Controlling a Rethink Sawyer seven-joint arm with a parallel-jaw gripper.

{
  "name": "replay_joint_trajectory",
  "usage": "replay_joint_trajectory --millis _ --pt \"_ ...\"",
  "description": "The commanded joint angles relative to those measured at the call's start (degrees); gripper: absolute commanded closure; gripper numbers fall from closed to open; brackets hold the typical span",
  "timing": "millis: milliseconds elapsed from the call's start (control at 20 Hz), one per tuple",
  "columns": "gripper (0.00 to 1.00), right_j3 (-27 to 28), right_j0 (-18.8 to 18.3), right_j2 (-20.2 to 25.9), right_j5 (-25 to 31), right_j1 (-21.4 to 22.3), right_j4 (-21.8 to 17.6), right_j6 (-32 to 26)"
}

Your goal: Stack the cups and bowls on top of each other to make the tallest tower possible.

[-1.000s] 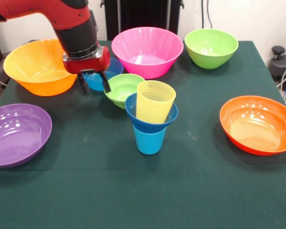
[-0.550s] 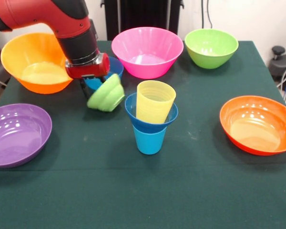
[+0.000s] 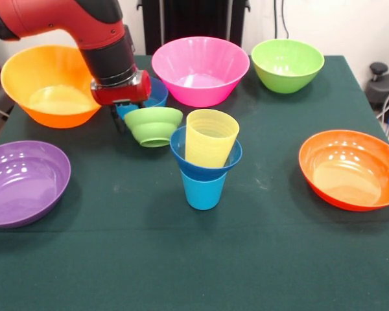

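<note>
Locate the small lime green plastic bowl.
In the front view, the small lime green plastic bowl rests on the table beside the open gripper, left of the yellow ribbed cup, before the light blue bowl.

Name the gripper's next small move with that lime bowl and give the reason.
Probably line up the open fingers with its rim, to grip it. The gripper is open and the small green bowl rests on the table, beside the tower and lower than the cup's open mouth, which nothing covers.

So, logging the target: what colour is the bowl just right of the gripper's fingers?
Lime green bowl, front view.
</note>
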State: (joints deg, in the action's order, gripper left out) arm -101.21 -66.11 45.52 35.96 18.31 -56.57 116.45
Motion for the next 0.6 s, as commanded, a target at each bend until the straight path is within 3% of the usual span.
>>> replay_joint_trajectory --millis 50,350,600 --pt "0.0 -6.8 4.9 -5.3 -4.0 1.5 -5.1 -4.0" --pt "0.0 -7.4 7.5 -6.2 -5.5 3.0 -3.4 -0.4" --pt "0.0 -2.3 10.0 -4.8 -2.9 2.1 0.9 -2.3"
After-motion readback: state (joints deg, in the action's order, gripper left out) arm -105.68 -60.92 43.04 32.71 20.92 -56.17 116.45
